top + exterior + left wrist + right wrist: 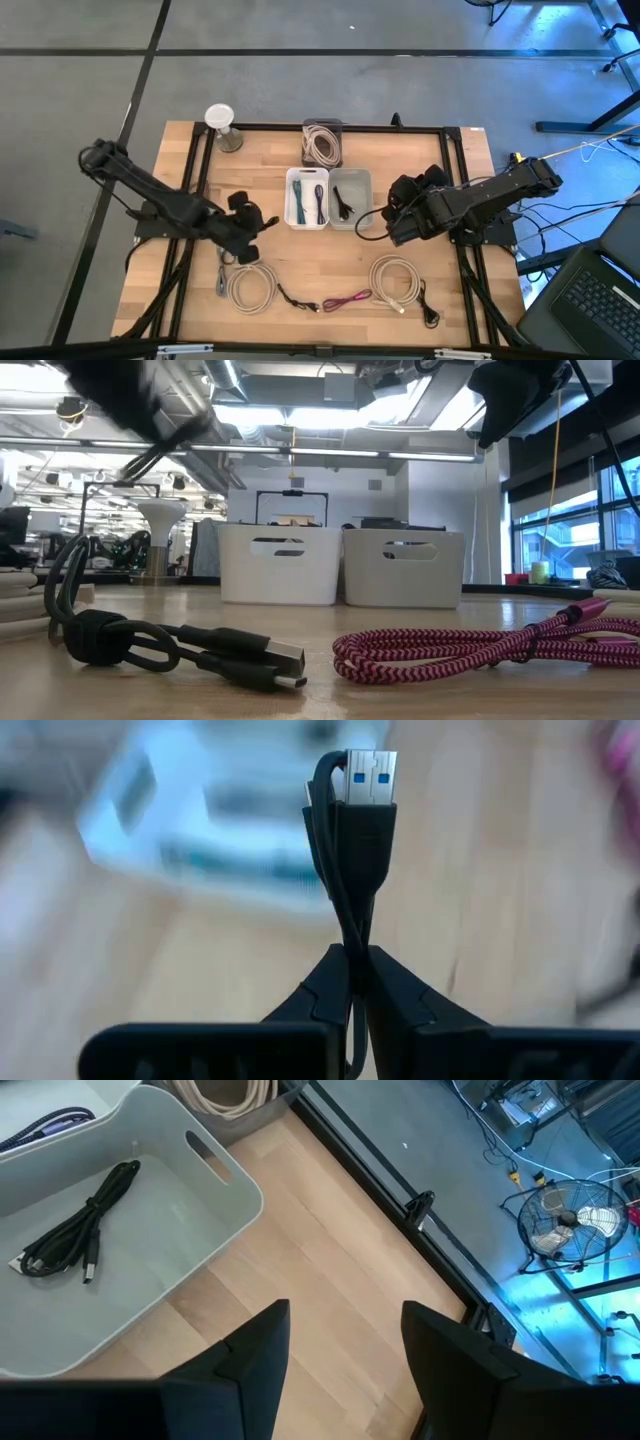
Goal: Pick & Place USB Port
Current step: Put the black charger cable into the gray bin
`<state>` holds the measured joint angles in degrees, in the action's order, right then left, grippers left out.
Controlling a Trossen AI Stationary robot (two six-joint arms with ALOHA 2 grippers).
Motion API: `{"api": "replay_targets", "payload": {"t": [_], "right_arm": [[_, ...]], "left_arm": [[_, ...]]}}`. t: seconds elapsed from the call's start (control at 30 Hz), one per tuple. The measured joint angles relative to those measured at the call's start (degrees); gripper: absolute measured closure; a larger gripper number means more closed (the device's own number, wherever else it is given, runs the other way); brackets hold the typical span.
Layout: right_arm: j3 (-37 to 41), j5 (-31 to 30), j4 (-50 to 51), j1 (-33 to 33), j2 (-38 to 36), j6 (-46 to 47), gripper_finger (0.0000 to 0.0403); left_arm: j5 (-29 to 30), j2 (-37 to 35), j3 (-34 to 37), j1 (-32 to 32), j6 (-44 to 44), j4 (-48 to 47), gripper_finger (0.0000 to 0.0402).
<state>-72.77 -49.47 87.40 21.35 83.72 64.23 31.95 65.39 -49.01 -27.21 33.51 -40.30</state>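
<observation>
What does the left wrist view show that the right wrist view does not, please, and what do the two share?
Only the left wrist view shows the left gripper shut on a black USB cable, its blue-tongued plug pointing up. Only the right wrist view shows the open right gripper, a black cable lying in the grey bin, and the floor fan beyond the table. Both show the wooden table top.

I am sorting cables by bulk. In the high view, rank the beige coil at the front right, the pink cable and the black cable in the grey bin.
1. Beige coil
2. Pink cable
3. Black cable in the grey bin
</observation>
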Motion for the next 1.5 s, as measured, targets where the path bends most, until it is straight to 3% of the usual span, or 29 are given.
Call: {"api": "replay_targets", "payload": {"t": [0.13, 0.23, 0.37, 0.53, 0.73, 1.0, 1.27, 1.5], "right_arm": [[0.0, 0.0, -0.3, 0.0, 0.0, 0.0, 0.0206], [0.0, 0.0, -0.4, 0.0, 0.0, -0.2, 0.0207], [0.0, 0.0, -0.4, 0.0, 0.0, -0.2, 0.0217], [0.0, -0.4, -1.7, 0.0, 0.0, -1.1, 0.0231], [0.0, -7.8, -20.1, 2.2, 0.0, -17.3, 0.0232], [0.0, -9.0, -49.7, 4.7, 0.0, -43.9, 0.0233], [0.0, -6.0, -66.4, 5.8, -0.2, -58.9, 0.0233], [0.0, -2.8, -75.3, 4.8, -0.3, -66.4, 0.0233]], "left_arm": [[7.9, -2.0, 0.0, 0.1, -11.3, 12.7, 0.0387], [8.7, -1.9, 0.0, 1.4, -20.9, 23.0, 0.0389], [5.1, -0.7, 0.0, 4.4, -31.8, 34.6, 0.0391], [-5.0, 1.2, 0.0, 10.0, -39.5, 44.6, 0.0391], [-18.0, 4.9, 0.0, 18.9, -41.8, 53.2, 0.0391], [-33.0, 12.1, 0.0, 28.5, -41.0, 64.7, 0.0391], [-40.5, 15.4, 0.1, 31.2, -40.1, 71.7, 0.0391], [-43.8, 15.4, 0.1, 31.1, -40.1, 74.5, 0.0391]]}}
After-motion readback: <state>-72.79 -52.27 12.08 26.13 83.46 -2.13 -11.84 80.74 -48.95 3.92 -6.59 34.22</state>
